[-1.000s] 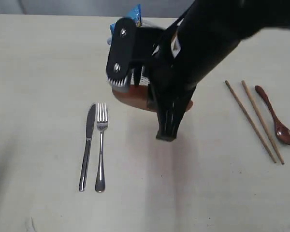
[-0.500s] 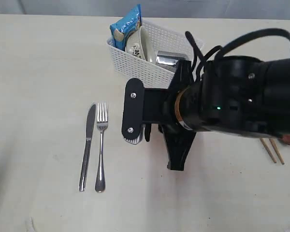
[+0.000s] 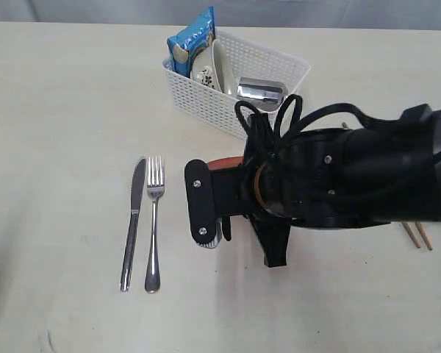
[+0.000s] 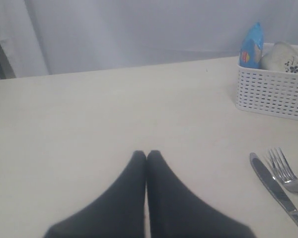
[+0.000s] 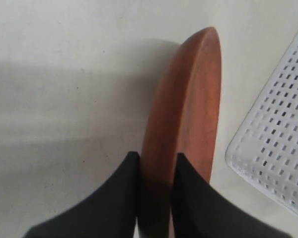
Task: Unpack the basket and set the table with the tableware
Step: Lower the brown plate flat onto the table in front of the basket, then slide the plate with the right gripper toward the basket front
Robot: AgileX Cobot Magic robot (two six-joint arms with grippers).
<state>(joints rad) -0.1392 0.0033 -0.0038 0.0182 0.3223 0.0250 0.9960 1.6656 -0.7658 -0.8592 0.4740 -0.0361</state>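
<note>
My right gripper (image 5: 156, 158) is shut on the rim of the round brown plate (image 5: 188, 109), which I see edge-on over the table (image 3: 66, 110). In the exterior view only a reddish sliver of the plate (image 3: 224, 162) shows above the right arm, just in front of the white basket (image 3: 206, 103). The basket holds the floral bowl (image 3: 209, 66) and the steel cup (image 3: 259, 91). The knife (image 3: 134, 220) and fork (image 3: 154, 220) lie side by side at the left. Over bare table, my left gripper (image 4: 147, 153) is shut on nothing.
A blue chip bag (image 3: 195, 37) stands in the basket's far corner. The right arm's bulk covers the table's right middle; only the chopsticks' near tips (image 3: 419, 237) stick out beneath it. The basket's lattice wall (image 5: 278, 134) is close beside the held plate.
The right arm has lowered the plate toward the table. The basket's contents now show, and the arm covers the chopsticks and spoon.
</note>
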